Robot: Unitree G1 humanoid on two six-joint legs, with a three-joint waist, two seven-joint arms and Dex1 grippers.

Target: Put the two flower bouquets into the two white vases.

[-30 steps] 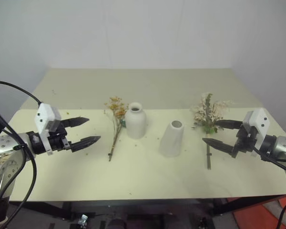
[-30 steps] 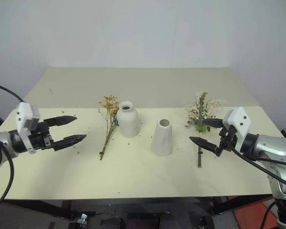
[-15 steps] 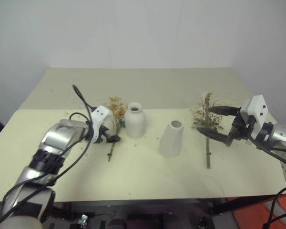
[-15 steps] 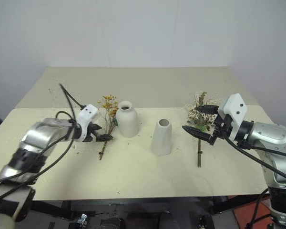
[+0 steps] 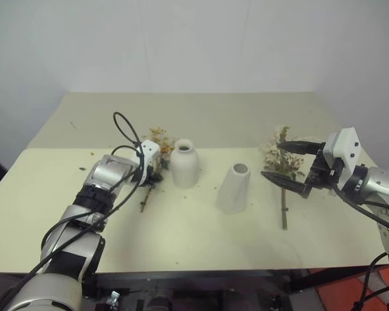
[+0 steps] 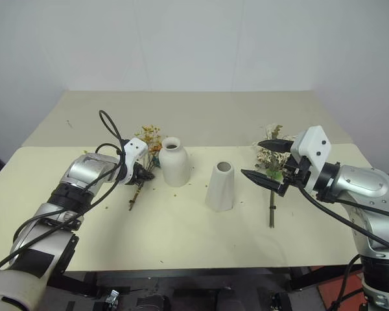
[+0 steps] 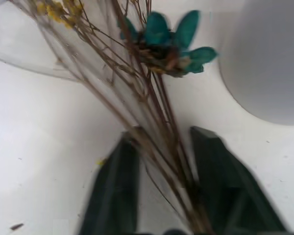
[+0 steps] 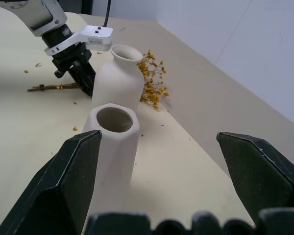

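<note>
Only the right black-fingered gripper is up over the pale yellow-green table (image 5: pixel 181 240). On my left side, the left gripper (image 7: pixel 171 188) is down at the table top, and its two fingers (image 7: pixel 115 191) sit on either side of the thin brown stems of the slim bunch of small yellow-orange flowers (image 5: pixel 157 139). The stems run right between the fingers, and the fingers are close in on them. I cannot tell if they are squeezing the stems tight or just sitting around them. The bunch lies flat on the table, with its stem end toward me and its flowers pointing away, just beside the round white bottle-shaped vase (image 5: pixel 184 164).

On my right side, the right gripper (image 6: pixel 264 161) is wide open and holds nothing. It hangs above the table and points toward the middle. Just past its fingers lies the bushy bunch of cream dried grasses and green sprigs (image 6: pixel 272 155), with its long stem (image 5: pixel 284 210) pointing toward me.

Between the two bunches stands the tall white cone-shaped vase (image 5: pixel 233 188), upright, with its small mouth open at the top. It is a bit nearer to me than the round vase, and the two vases do not touch.
</note>
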